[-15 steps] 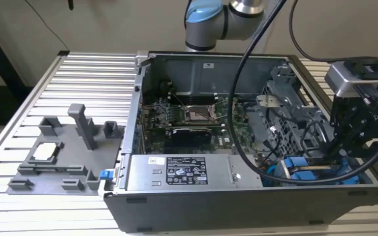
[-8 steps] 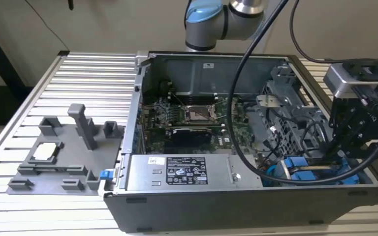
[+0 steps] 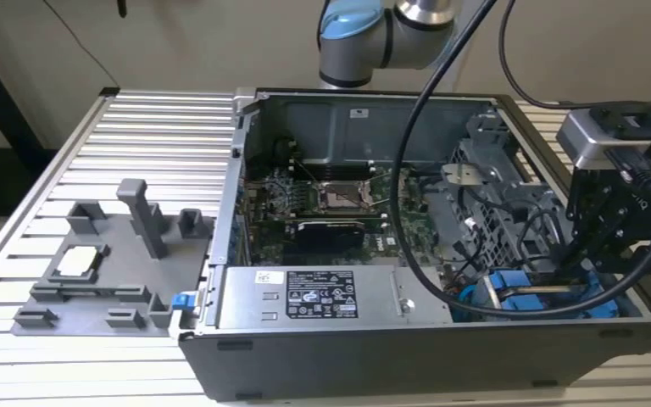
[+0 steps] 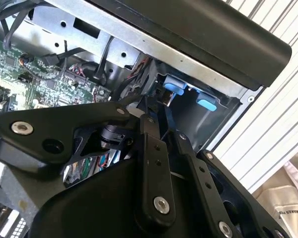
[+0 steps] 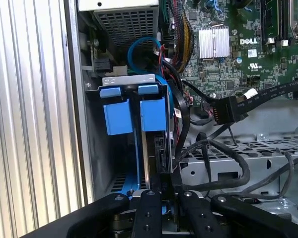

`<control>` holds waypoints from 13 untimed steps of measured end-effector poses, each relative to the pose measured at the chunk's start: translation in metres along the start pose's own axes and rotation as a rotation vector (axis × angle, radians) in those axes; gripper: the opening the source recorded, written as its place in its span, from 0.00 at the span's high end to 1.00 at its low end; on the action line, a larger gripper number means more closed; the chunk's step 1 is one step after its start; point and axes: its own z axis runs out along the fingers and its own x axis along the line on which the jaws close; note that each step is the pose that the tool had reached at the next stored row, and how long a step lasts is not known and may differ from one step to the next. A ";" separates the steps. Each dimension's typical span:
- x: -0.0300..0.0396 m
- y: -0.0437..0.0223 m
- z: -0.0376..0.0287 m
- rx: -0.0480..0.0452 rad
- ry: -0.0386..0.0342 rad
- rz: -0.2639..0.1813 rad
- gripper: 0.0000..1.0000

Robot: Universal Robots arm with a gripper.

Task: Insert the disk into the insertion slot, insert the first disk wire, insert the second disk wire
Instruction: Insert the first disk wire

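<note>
The disk [image 5: 153, 115] stands on edge in the insertion slot [image 5: 97, 163] of the open computer case, clipped in its blue carrier beside a second blue carrier [image 5: 114, 118]. Both blue tabs [image 4: 171, 85] show in the second wrist view, and the blue carriers [image 3: 520, 298] sit at the case's front corner on the exterior view's right. My gripper [image 5: 161, 144] is shut, its black tips right at the disk's exposed edge; I cannot tell whether anything is pinched between them. A black flat wire with a free connector [image 5: 227, 110] hangs close by. My gripper [image 3: 597, 254] reaches down into that corner.
Black cable loops [image 5: 223, 153] crowd the metal cage beside the gripper. A blue cable [image 5: 139, 44] curls by the power supply [image 3: 314, 297]. The motherboard [image 3: 337, 199] fills the case's middle. A grey fixture [image 3: 111, 271] stands on the slatted table at the exterior view's left.
</note>
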 end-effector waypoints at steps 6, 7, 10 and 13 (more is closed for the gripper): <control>0.0000 0.0000 0.0001 0.0000 -0.0002 0.000 0.81; 0.0000 0.0000 0.0001 0.0000 -0.0002 0.000 0.81; 0.0000 0.0000 0.0001 0.0006 -0.0007 0.000 0.81; 0.0000 0.0002 0.0001 0.0072 -0.0046 0.000 0.81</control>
